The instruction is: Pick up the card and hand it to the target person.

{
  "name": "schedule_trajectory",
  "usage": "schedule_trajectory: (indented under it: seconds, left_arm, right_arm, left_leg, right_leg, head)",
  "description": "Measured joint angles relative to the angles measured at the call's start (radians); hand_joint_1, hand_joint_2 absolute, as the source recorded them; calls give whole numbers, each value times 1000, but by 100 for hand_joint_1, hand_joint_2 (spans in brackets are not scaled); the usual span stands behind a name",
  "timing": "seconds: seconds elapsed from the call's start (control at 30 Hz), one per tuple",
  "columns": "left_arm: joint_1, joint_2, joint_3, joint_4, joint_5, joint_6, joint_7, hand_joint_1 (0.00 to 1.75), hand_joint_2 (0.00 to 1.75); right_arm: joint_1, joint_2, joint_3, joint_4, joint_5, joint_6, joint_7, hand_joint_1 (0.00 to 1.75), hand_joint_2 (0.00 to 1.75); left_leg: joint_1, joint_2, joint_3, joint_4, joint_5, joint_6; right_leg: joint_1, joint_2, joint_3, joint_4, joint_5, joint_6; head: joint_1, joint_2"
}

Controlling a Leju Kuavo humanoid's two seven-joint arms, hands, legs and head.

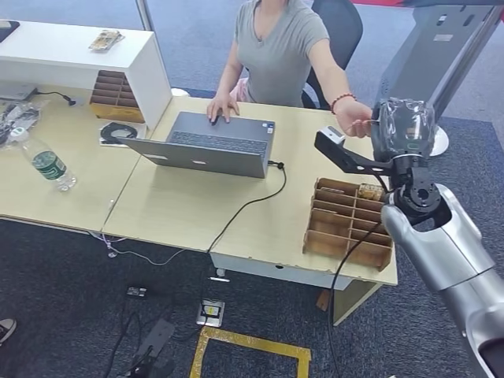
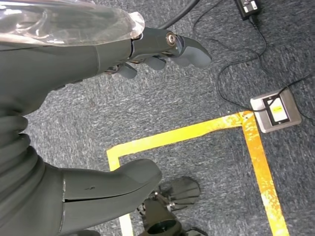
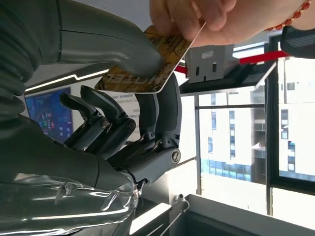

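Right hand [image 3: 122,128] raised at the far right edge of the tabletop [image 1: 178,205], thumb and fingers pinching the card [image 3: 148,64] by one end. Other end of the card gripped by the person's hand [image 3: 193,19], reaching in from the seated person [image 1: 279,47] on the far side. Just near of the right hand, a wooden divider tray [image 1: 345,224] on the tabletop; laptop [image 1: 208,146] to the left. Left hand [image 2: 111,113] hanging over grey carpet [image 2: 208,93] and yellow tape [image 2: 185,132], fingers apart, holding nothing
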Motion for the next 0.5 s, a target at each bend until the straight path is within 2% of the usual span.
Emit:
schedule_trajectory:
  seconds: [0.03,0.07,0.13,0.17,0.2,0.33,0.5]
  left_arm:
    - [-1,0,-2,0,0,0,2,0,175]
    - [-1,0,-4,0,0,0,3,0,175]
    - [0,0,-11,0,0,-3,3,0,175]
    - [0,0,-14,0,0,-8,3,0,175]
    - [0,1,-18,0,0,-16,3,0,175]
    - [2,6,-26,0,0,-37,2,0,175]
    - [8,16,-29,0,0,-36,1,0,175]
  right_arm:
    - [-21,18,11,45,0,1,2,161,175]
    - [-41,36,20,88,0,2,5,124,175]
    - [-73,69,37,167,0,2,9,37,175]
    - [-86,82,43,200,-2,-1,10,7,175]
    - [-95,93,48,228,-6,-6,10,0,175]
    - [-110,112,59,283,-86,-42,4,0,175]
    - [-73,94,53,237,-233,-67,-18,0,175]
  left_leg:
    - [0,0,0,0,0,0]
    - [0,0,0,0,0,0]
    - [0,0,0,0,0,0]
    - [0,0,0,0,0,0]
    - [0,0,0,0,0,0]
    - [0,0,0,0,0,0]
    - [0,0,0,1,0,0]
  right_leg:
    - [0,0,0,0,0,0]
    - [0,0,0,0,0,0]
    - [0,0,-1,0,0,0]
    - [0,0,-1,0,0,0]
    - [0,0,-1,0,0,0]
    - [0,0,-1,0,0,0]
    - [0,1,-1,0,0,0]
  head:
    - [0,0]
    - [0,0]
    - [0,0]
    - [0,0]
    - [-1,0]
    - [0,0]
    - [1,0]
